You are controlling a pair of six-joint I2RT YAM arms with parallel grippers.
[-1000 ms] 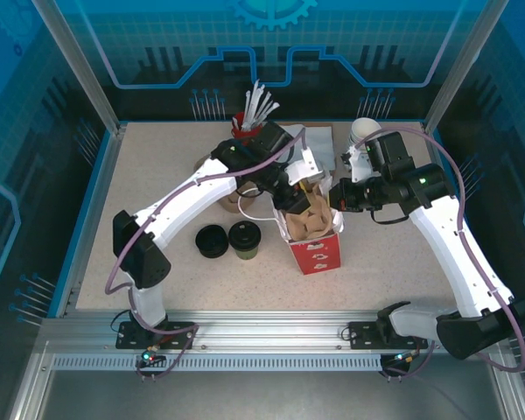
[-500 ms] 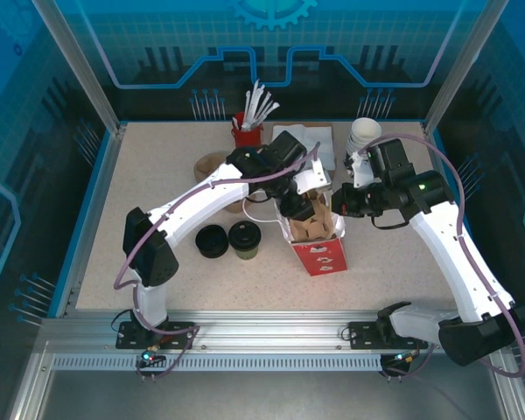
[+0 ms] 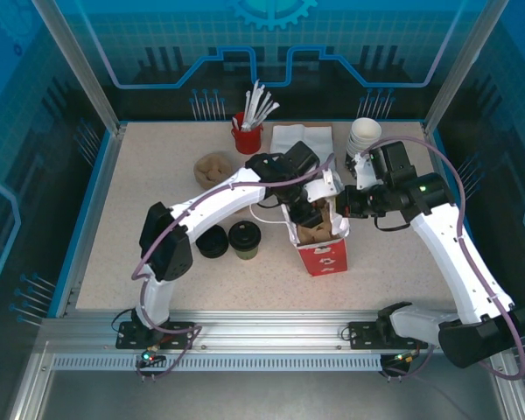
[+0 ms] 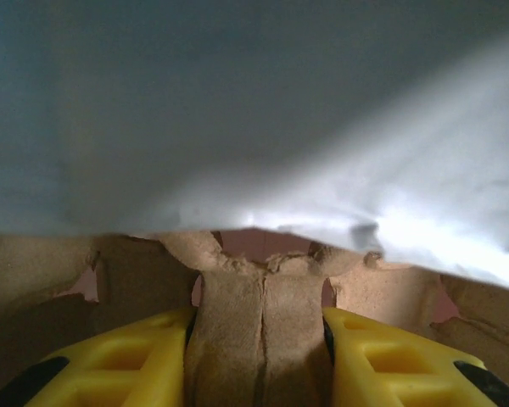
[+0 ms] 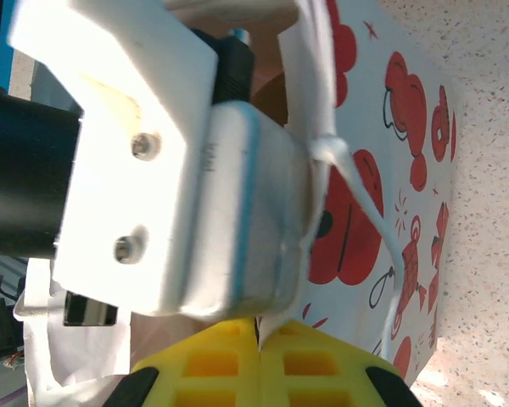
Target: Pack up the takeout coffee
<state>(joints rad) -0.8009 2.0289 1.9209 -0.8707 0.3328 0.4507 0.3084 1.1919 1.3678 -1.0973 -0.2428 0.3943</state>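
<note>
The takeout coffee [image 3: 244, 238], an olive-brown cup under a black lid, stands on the table left of the red-and-white paper bag [image 3: 325, 254]. My left gripper [image 3: 308, 214] reaches down into the bag's mouth, shut on a brown pulp cup carrier [image 3: 315, 231]. In the left wrist view its yellow fingers [image 4: 382, 360] clamp the carrier's centre rib [image 4: 259, 297], with the bag's white wall above. My right gripper [image 3: 343, 208] is shut on the bag's rim. In the right wrist view, the right gripper [image 5: 259, 348] pinches that white edge beside the printed bag wall [image 5: 390, 153].
A squat stack of black lids [image 3: 212, 242] sits next to the coffee. At the back are a pile of pulp carriers [image 3: 214, 166], a red cup of stirrers [image 3: 248, 133], white napkins [image 3: 302, 140] and a tall stack of white-rimmed cups [image 3: 364, 136].
My left gripper has carried the pulp carrier to the right and down into the bag, uncovering the carrier pile behind. My right gripper has kept its hold on the rim.
</note>
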